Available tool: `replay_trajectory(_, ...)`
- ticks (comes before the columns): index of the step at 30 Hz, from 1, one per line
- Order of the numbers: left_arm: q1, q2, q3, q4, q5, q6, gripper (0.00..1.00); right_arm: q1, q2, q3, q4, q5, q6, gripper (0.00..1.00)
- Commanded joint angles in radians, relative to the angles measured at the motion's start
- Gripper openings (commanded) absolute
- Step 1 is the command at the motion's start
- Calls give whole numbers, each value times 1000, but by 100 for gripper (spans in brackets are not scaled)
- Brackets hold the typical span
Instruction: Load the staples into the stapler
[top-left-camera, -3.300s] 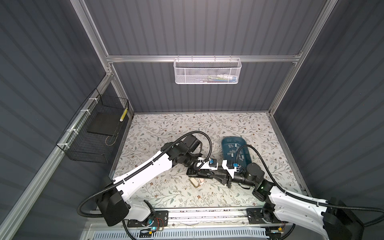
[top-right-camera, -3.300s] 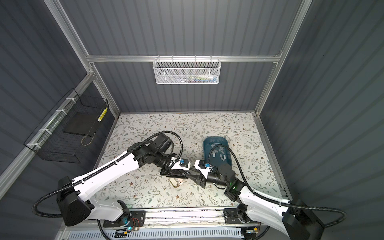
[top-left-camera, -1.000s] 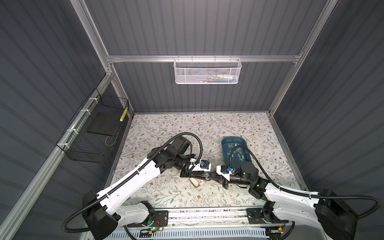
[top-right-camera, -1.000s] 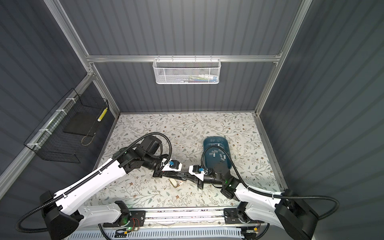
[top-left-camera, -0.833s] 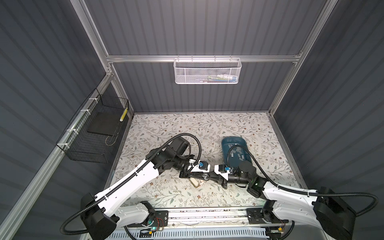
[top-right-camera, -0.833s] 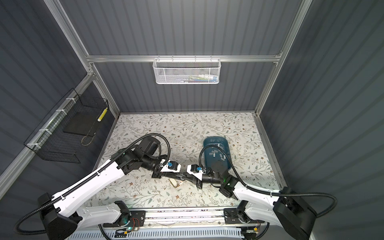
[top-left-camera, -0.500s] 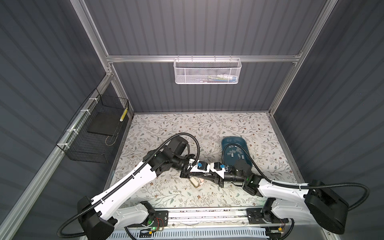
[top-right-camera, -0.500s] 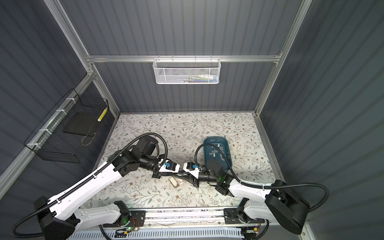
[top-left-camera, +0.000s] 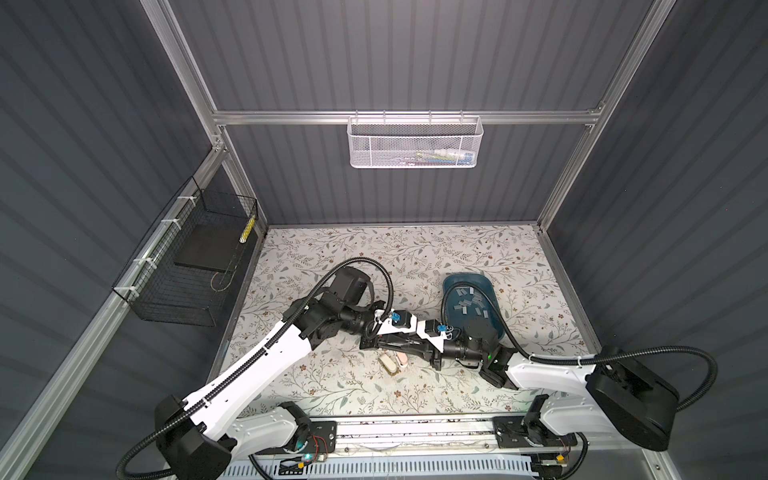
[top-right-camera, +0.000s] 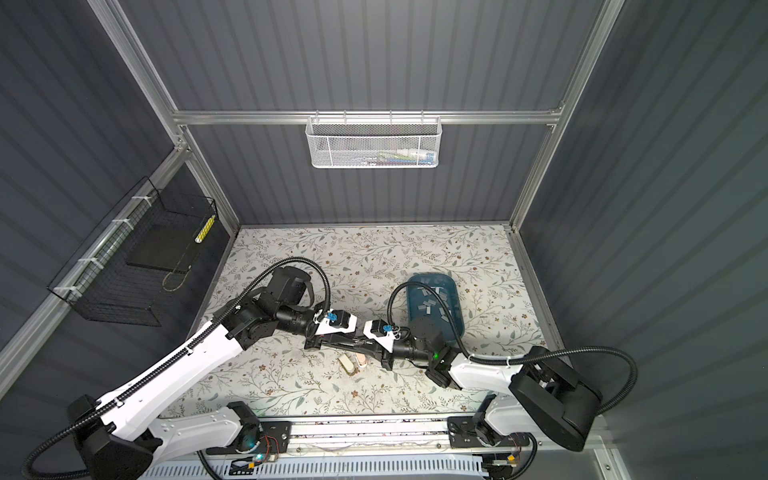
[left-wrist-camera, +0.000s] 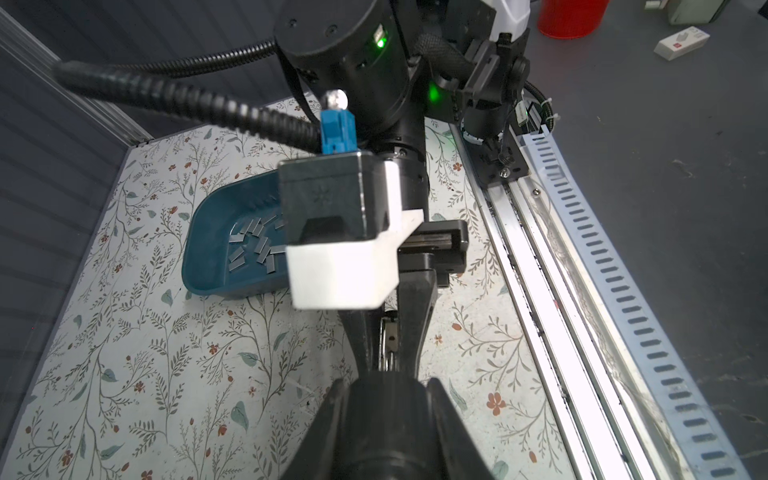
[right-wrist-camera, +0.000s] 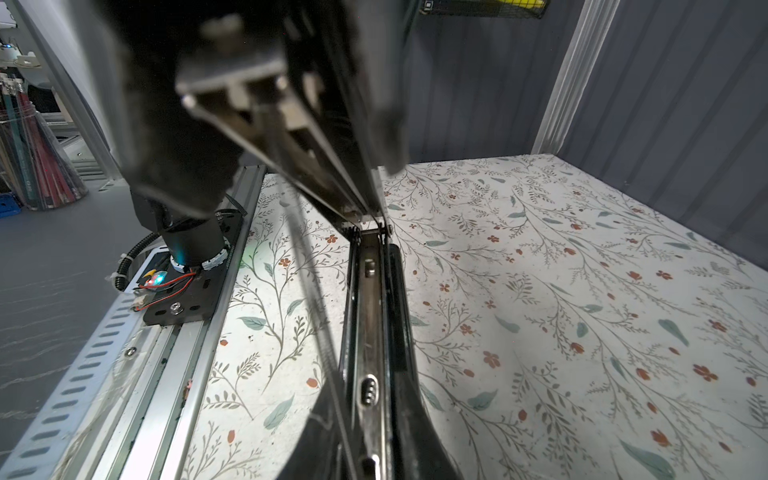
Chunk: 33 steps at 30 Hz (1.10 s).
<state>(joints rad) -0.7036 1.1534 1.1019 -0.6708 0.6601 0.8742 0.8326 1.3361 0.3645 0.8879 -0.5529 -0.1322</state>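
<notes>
— Arm pose?
— Both arms reach low over the tabletop (top-left-camera: 332, 257), meeting tip to tip. Left tool (left-wrist-camera: 386, 384) pressed together on one end of the black stapler (right-wrist-camera: 370, 316); right tool (left-wrist-camera: 388, 357) pinching the other end. Stapler hinged open, channel showing.
— And the staples (left-wrist-camera: 253, 245)?
— Loose in the blue tray (left-wrist-camera: 203, 266), just behind the right tool's wrist.
— Change from three seconds back?
— Meeting point has shifted toward the left arm's side; right arm stretched flatter, left arm folded back.
</notes>
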Motion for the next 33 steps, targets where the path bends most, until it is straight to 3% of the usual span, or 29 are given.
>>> replay_trajectory(1,34,-56,27,75,115,-31,0,-40,30,-30,82,1,45,7)
replay_trajectory(9,86,-101,27,79,172,-35,0,-157,117,-134,410,-86,152,0)
replay_trajectory(15,144,-102,52,77,250,-70,0,-196,174,-165,590,-129,217,0)
replay_trajectory(20,204,-100,45,140,292,-134,0,-200,136,-181,591,-103,233,0)
replay_trajectory(33,236,-132,10,219,286,-187,0,-216,-134,-273,522,-21,318,0)
